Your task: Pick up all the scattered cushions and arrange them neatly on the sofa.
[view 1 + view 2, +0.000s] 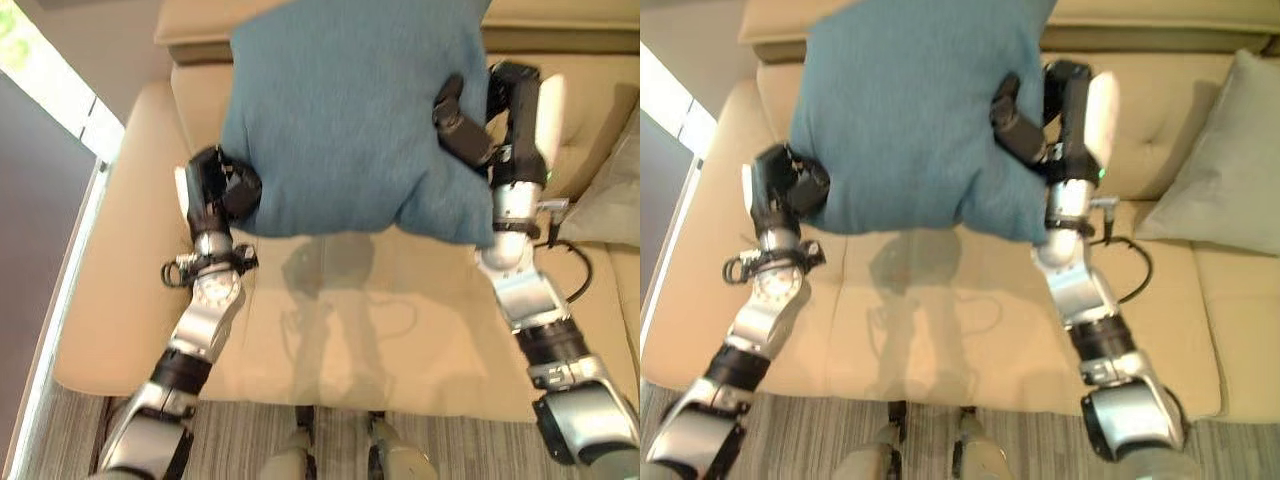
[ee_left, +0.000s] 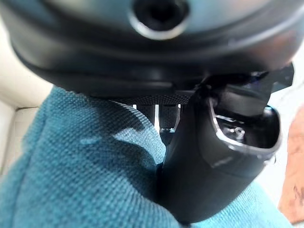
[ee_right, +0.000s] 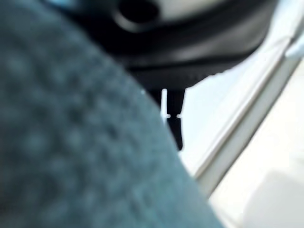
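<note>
The blue cushion (image 1: 345, 110) hangs above the sofa (image 1: 120, 300) seat. The left robot hand (image 1: 225, 190) and the right robot hand (image 1: 462, 125) each curl into opposite edges. It looks soft, light and squashy, so pinching the sides seems best.

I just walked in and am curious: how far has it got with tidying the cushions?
Looks done: a grey cushion already leans against the sofa back. In hand: the blue cushion is held up over the seat, gripped by the left hand and right hand. Left: setting it down neatly.
</note>
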